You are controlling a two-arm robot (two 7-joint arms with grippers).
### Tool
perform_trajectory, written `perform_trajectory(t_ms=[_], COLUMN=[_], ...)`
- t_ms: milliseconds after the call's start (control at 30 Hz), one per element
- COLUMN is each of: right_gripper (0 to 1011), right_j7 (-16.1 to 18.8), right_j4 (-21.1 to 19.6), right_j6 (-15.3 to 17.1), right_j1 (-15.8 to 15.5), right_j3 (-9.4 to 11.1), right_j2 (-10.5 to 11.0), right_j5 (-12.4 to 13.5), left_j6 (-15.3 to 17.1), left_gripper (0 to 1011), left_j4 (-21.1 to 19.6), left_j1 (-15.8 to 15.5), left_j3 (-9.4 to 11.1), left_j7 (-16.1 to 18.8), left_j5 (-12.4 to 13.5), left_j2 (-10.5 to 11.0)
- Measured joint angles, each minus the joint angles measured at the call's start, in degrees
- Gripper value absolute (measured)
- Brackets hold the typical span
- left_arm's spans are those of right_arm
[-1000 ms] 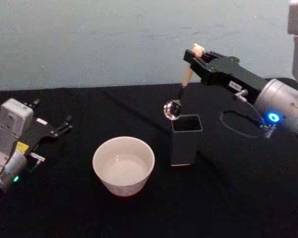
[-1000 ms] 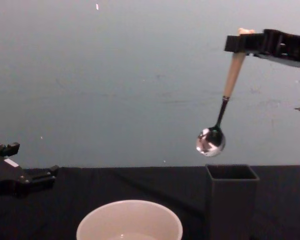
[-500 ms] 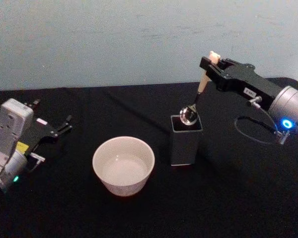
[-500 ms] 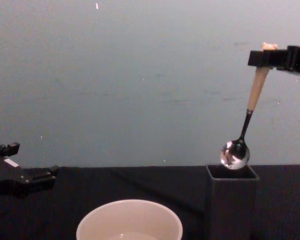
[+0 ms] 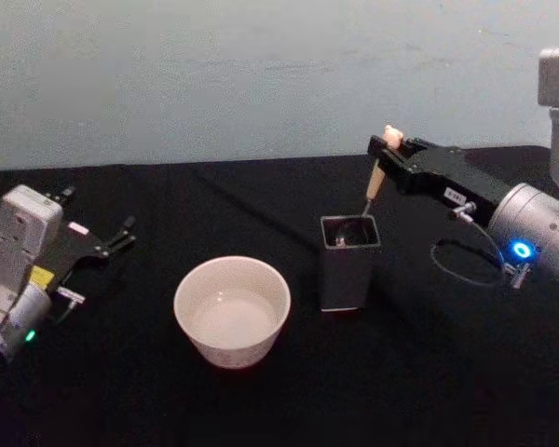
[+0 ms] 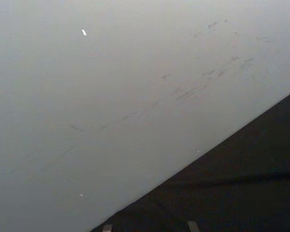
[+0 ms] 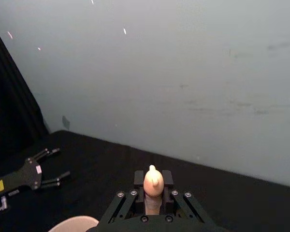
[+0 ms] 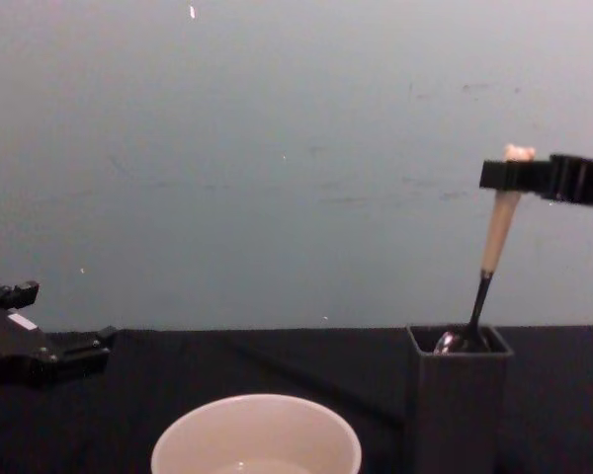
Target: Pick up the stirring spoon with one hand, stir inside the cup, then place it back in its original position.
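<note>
Right now the right gripper [image 5: 392,156] is hanging above the far right part of the black table [image 5: 261,400], its black fingers [image 7: 167,180] pinching the top of the slim stirring spoon with the tapered beige handle and small bear head [image 8: 498,223]. That spoon is leaning slightly, with its thin dark neck passing the rim and its shiny round metal bowl sitting just inside the mouth of the tall dark grey square box holder [image 5: 346,265]. The holder is standing upright just to the right of the wide round cream-white cup [image 5: 231,310], the two close but not touching, and the cup is sitting nearer than the holder. Over at the far left, the left gripper [image 5: 121,235] is resting low by the table, well apart from the cup, with its thin fingers [image 8: 79,345] spread and holding nothing.
</note>
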Motion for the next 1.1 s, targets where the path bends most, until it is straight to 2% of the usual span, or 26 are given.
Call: perform_trajectory(t_ms=[567,1100], right_gripper=[215,215], right_j7=[0.73,0.87], right_j4=[3.43,5.09], right_j6=[0.56,1.79], right_j1=[0.3,-0.02], right_j3=[-2.18,-2.58], right_j2=[-0.87,-1.91], right_j5=[-2.16,-3.01], left_j6=[0.0,0.0], left_gripper=[1001,1001], left_j4=[0.0,0.0], left_j1=[0.0,0.0], left_j3=[0.0,0.0], left_j7=[0.0,0.0], left_j5=[0.0,0.0], left_j2=[0.0,0.0])
